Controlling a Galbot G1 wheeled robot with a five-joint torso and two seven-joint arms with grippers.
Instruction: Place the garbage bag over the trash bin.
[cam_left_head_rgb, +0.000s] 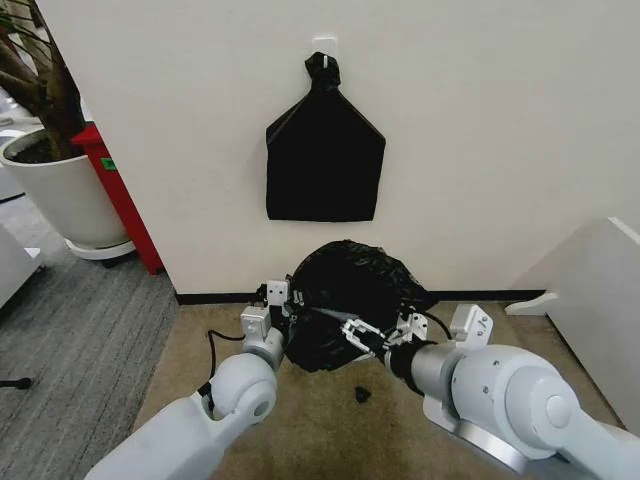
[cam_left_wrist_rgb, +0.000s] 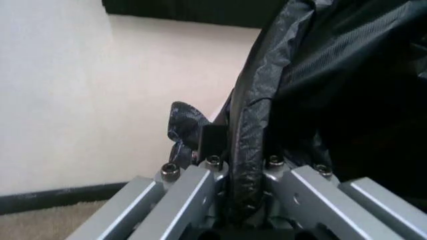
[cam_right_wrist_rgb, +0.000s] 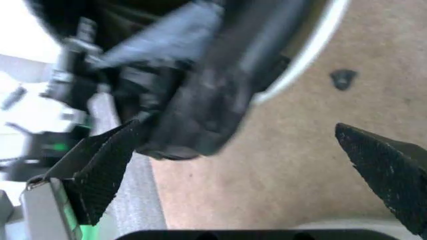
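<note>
The garbage bag (cam_left_head_rgb: 352, 298), glossy black and crinkled, bulges on the floor against the wall. It hides the trash bin in the head view. In the right wrist view a curve of the bin's white rim (cam_right_wrist_rgb: 315, 52) shows beside the bag (cam_right_wrist_rgb: 200, 105). My left gripper (cam_left_head_rgb: 284, 301) is at the bag's left edge, shut on a fold of the plastic (cam_left_wrist_rgb: 248, 145). My right gripper (cam_left_head_rgb: 372, 336) is at the bag's lower right, open. Its two dark fingertips (cam_right_wrist_rgb: 100, 170) stand wide apart, one close beside a lump of the bag.
A flat black house-shaped bundle (cam_left_head_rgb: 324, 160) hangs on the wall above. A small black scrap (cam_left_head_rgb: 361, 394) lies on the tan carpet. A white plant pot (cam_left_head_rgb: 60, 195) and a red stand (cam_left_head_rgb: 122, 200) are at the left, and a white panel (cam_left_head_rgb: 600, 300) at the right.
</note>
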